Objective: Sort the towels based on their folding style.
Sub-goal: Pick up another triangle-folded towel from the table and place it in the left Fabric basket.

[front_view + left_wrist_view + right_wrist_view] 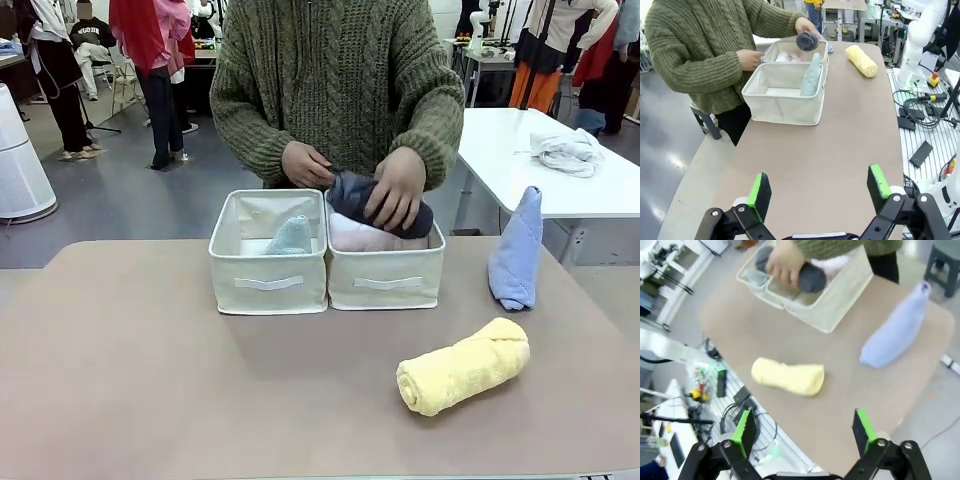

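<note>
At the middle of the front view, a person's hand holds the grey roll over the pink roll in the right bin. The teal cone sits in the left bin. Reaching there now, we could strike that hand. A careless pinch might undo the blue cone at right. The yellow roll lies lower right on the surface. Our left fingers and right fingers stand wide, empty, well apart from every towel.

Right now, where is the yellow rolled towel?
In the front view the yellow roll lies on the table at the robot's right, nearer the robot than the blue cone towel.
</note>
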You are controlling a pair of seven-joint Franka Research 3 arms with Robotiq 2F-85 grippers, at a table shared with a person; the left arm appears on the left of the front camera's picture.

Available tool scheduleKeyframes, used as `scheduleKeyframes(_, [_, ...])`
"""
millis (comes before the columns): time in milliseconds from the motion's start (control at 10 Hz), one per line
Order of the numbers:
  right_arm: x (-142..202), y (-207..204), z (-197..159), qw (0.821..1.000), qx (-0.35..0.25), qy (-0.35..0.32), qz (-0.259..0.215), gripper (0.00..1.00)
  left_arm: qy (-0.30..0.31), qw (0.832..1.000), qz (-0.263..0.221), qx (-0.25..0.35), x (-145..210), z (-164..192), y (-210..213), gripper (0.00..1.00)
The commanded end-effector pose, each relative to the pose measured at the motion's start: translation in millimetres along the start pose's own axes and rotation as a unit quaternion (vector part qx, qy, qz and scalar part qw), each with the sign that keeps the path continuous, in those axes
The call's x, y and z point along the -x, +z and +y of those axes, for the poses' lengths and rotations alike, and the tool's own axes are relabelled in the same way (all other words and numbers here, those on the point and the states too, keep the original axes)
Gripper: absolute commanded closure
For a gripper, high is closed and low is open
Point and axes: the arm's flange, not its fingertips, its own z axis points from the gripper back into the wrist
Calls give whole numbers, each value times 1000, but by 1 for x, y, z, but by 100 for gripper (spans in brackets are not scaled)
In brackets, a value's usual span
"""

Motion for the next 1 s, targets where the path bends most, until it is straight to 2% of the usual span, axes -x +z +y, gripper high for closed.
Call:
scheduleKeyframes(0, [10, 6, -9, 1000, 3, -7, 7, 0, 9, 1000, -4, -3, -3, -3, -1, 0])
scheduleKeyframes(300, [3, -1, -12, 1000, -4, -5, 21, 0, 9, 1000, -4, -3, -3, -3, -1, 0])
scheduleKeyframes(500, [-55, -36, -23, 998, 18, -27, 55, 0, 9, 1000, -4, -3, -3, -3, -1, 0])
scheduleKeyframes(700, [-123, -92, -46, 993, 52, -55, 88, 0, 9, 1000, -4, -3, -3, -3, -1, 0])
scheduleKeyframes(800, [-143, -126, -58, 987, 78, -59, 130, 0, 9, 1000, -4, -3, -3, -3, -1, 0])
scheduleKeyframes(900, [-150, -152, -63, 982, 91, -60, 157, 0, 9, 1000, -4, -3, -3, -3, -1, 0])
